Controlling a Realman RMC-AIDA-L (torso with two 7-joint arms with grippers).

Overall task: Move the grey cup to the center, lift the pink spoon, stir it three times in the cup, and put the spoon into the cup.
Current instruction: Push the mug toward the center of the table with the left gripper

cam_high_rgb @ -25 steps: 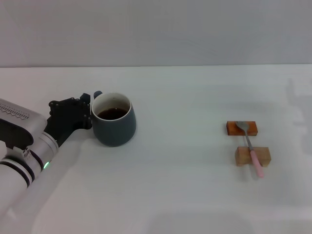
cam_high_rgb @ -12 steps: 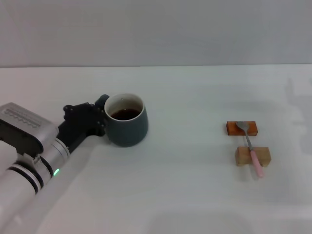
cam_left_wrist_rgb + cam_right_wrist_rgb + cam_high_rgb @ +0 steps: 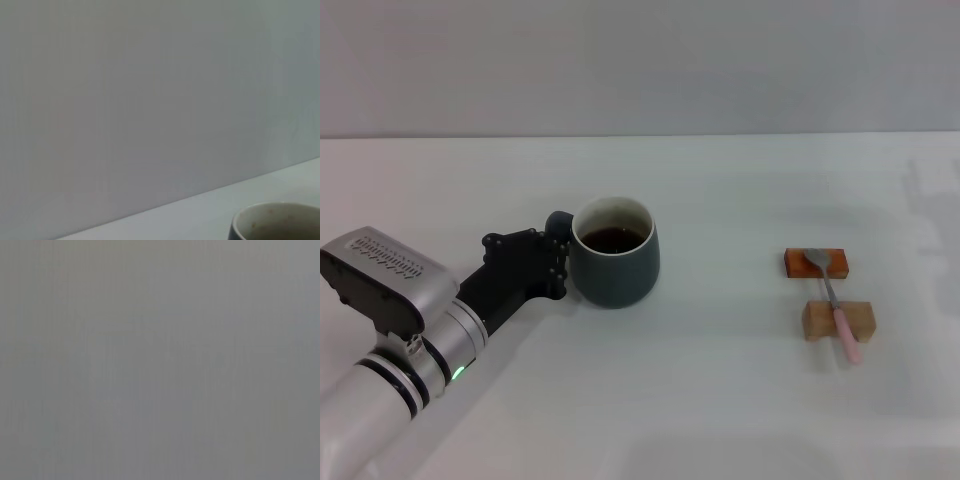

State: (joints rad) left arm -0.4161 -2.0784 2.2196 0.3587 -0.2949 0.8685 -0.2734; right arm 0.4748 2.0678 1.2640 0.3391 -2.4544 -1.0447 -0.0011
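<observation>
The grey cup (image 3: 615, 268), dark blue-grey with brown liquid inside, stands left of the table's middle in the head view. Its rim also shows in the left wrist view (image 3: 274, 216). My left gripper (image 3: 556, 262) is at the cup's left side, shut on its handle (image 3: 558, 221). The pink spoon (image 3: 836, 309) lies at the right. Its metal bowl rests on an orange block (image 3: 796, 263) and its pink handle on a wooden block (image 3: 817, 320). My right gripper is out of view; the right wrist view shows only a plain grey surface.
The white table (image 3: 720, 400) runs back to a grey wall (image 3: 640, 60). The two blocks under the spoon are the only other items on it.
My left gripper has slid the cup to the right, toward the table's middle. The spoon and blocks have not moved.
</observation>
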